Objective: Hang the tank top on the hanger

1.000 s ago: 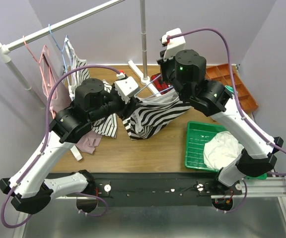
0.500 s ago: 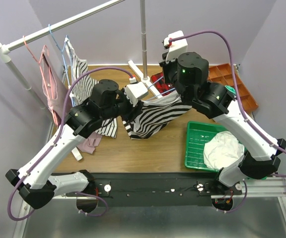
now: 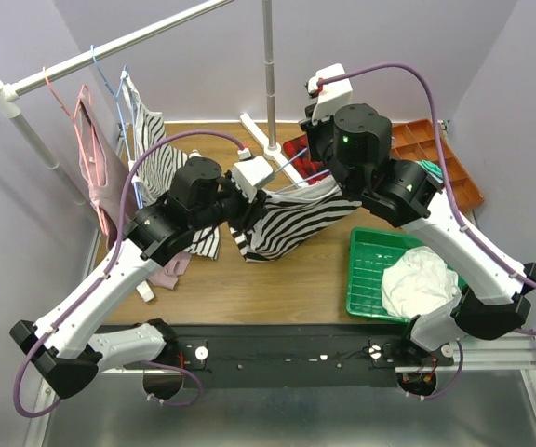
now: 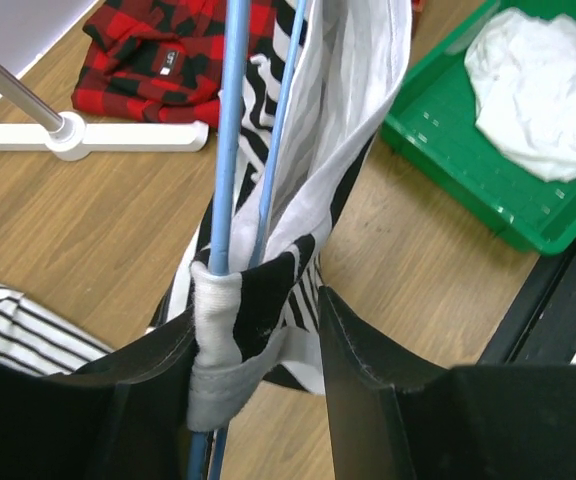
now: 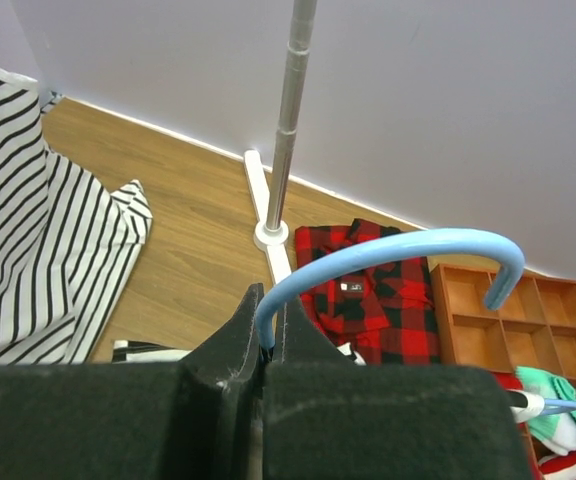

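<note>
My right gripper (image 5: 268, 305) is pinched fully shut on the hanger (image 5: 398, 250) just below its hook, to steady it; my left gripper (image 4: 256, 312) is half open, straddling the tank top (image 4: 363, 90) strap (looped over one hanger arm), probably to seat it; the top hangs between my arms.

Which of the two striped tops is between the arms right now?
The wide-striped tank top, threaded on the light-blue hanger; the finer-striped top hangs by the rail at far left.
</note>
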You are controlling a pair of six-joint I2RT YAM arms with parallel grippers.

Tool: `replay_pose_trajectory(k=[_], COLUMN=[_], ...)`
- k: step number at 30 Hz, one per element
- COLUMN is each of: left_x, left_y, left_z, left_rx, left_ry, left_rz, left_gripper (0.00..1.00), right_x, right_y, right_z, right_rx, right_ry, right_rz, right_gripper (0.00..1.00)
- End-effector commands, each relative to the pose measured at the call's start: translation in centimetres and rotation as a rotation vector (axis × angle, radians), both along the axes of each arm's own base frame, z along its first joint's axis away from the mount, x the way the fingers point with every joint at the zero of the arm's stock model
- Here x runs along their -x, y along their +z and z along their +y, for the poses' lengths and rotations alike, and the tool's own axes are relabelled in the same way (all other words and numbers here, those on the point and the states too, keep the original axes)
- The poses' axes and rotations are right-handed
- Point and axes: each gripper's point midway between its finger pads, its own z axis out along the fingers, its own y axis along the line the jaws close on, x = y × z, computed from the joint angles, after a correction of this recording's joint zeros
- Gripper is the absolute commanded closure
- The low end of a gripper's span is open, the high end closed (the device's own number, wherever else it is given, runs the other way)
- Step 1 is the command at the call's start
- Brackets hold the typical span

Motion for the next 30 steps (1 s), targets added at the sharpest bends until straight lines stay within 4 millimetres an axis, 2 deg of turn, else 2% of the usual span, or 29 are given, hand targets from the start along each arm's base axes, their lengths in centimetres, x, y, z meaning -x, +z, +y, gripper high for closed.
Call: replay_pose_trajectory(k=[1,2,4,6,10,11,12,18,20,22,25,27,28,30], left_x=[0.6,0.6,0.6,0.7,0.7,0.6,0.6,0.6,0.6,0.4,0.4,0.3,0.4,0.7], left_y=[0.8,0.7,0.3,-0.2,-0.3,-0.3,0.0,0.6,0.6,1.1,1.6,2.2,1.6,2.2], left_z=[-0.6,-0.6,-0.4,-0.4,-0.3,-0.2,-0.1,-0.1,0.1,0.7,1.3,1.6,1.8,1.9], left_rx=[0.116,0.126,0.16,0.177,0.173,0.167,0.165,0.15,0.137,0.114,0.069,0.048,0.009,-0.004], left_ry=[0.012,0.019,0.05,0.052,0.062,0.069,0.069,0.058,0.06,0.073,0.063,0.059,0.046,0.024], left_rz=[-0.003,0.0,0.007,0.006,0.006,0.005,0.001,-0.017,-0.016,-0.045,-0.083,-0.099,-0.093,-0.091], left_gripper=[1.0,1.0,1.0,1.0,1.0,1.0,1.0,1.0,0.85,0.57,0.47,0.46,0.43,0.37], right_x=[0.5,0.6,0.5,0.5,0.5,0.5,0.6,0.8,0.8,0.9,0.9,1.2,1.5,1.7], right_y=[1.0,0.9,0.4,0.4,0.3,0.5,0.5,0.8,0.9,0.8,0.8,1.1,1.4,1.7], right_z=[0.3,0.4,0.6,0.5,0.7,0.6,0.7,0.4,0.2,0.2,0.2,0.1,0.0,-0.3], right_rx=[-0.064,-0.065,-0.063,-0.067,-0.068,-0.072,-0.072,-0.082,-0.08,-0.072,-0.071,-0.075,-0.083,-0.09], right_ry=[0.025,0.029,0.033,0.035,0.041,0.041,0.045,0.042,0.039,0.041,0.049,0.061,0.07,0.077], right_rz=[-0.026,-0.025,-0.02,-0.022,-0.025,-0.028,-0.028,-0.039,-0.041,-0.041,-0.043,-0.048,-0.052,-0.058], right_gripper=[0.88,0.81,0.73,0.71,0.8,0.94,0.99,0.99,0.99,0.99,0.99,0.99,0.99,0.99])
